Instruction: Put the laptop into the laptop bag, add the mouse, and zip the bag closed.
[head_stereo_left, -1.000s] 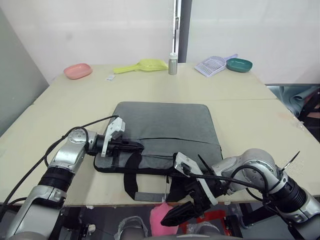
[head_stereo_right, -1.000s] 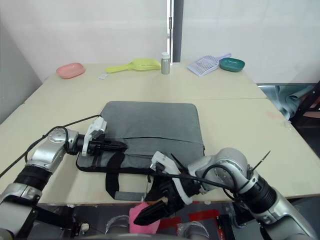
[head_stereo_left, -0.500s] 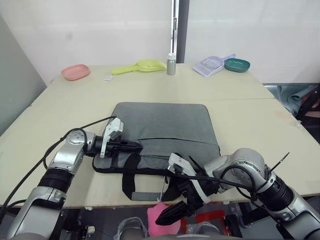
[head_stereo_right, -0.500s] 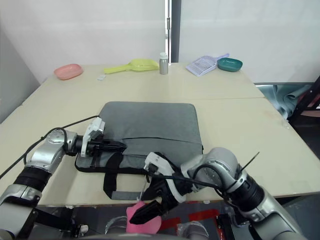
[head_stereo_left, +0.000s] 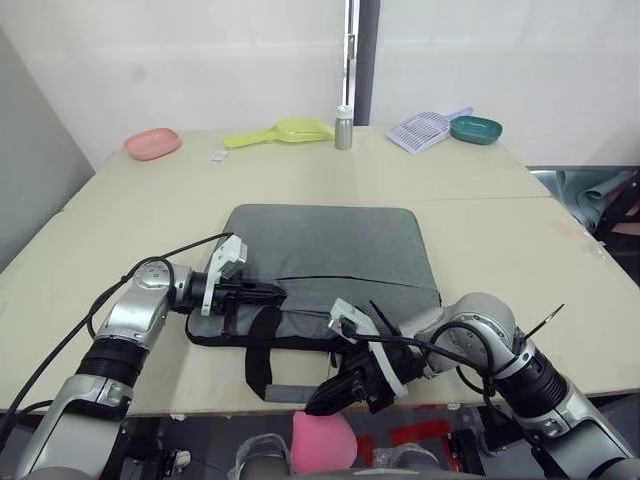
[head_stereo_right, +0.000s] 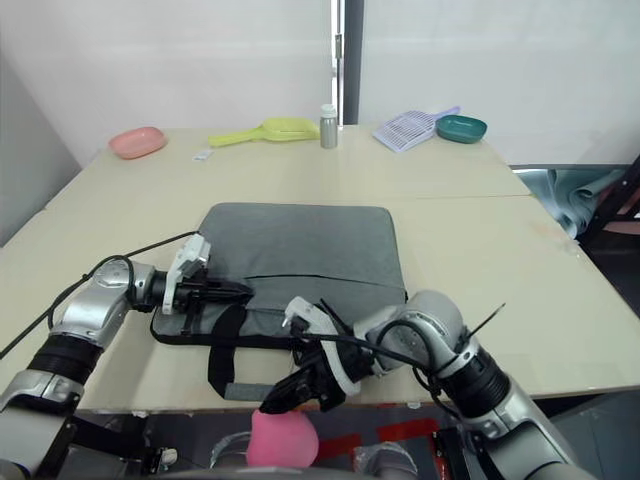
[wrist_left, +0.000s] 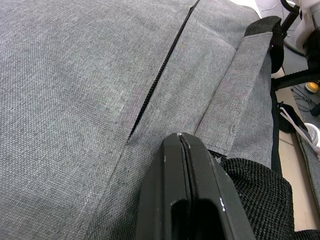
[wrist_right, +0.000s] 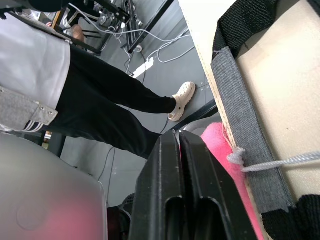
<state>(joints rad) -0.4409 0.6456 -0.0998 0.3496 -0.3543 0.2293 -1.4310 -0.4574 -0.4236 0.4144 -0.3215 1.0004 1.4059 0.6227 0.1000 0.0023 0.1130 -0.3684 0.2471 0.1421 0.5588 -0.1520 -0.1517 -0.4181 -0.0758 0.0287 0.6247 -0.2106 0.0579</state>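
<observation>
Late stage, by the look of it: no laptop or mouse out on the table, so probably both already inside; only the zip left to finish or confirm.

Nearest: pink plush below the table's front edge, under the bag handle. Right gripper at that edge, over the hanging grey strap; fingers pressed together, no gap. Thin grey cord runs across the strap just beside the fingertips, likely the zip pull; cannot tell if actually pinched or merely close.

Next back: bag lying flat mid-table, near edge toward the robot, handles draped over the front. Left gripper on the bag's near-left corner, fingers fully together, tips down on the fabric beside the front-pocket zip; looks like pinning the bag, nothing visibly clamped. Main zip state along the near edge not readable.

Far edge: pink dish, yellow scoop, small bottle, white scoop, teal bowl, all well clear of the bag.
</observation>
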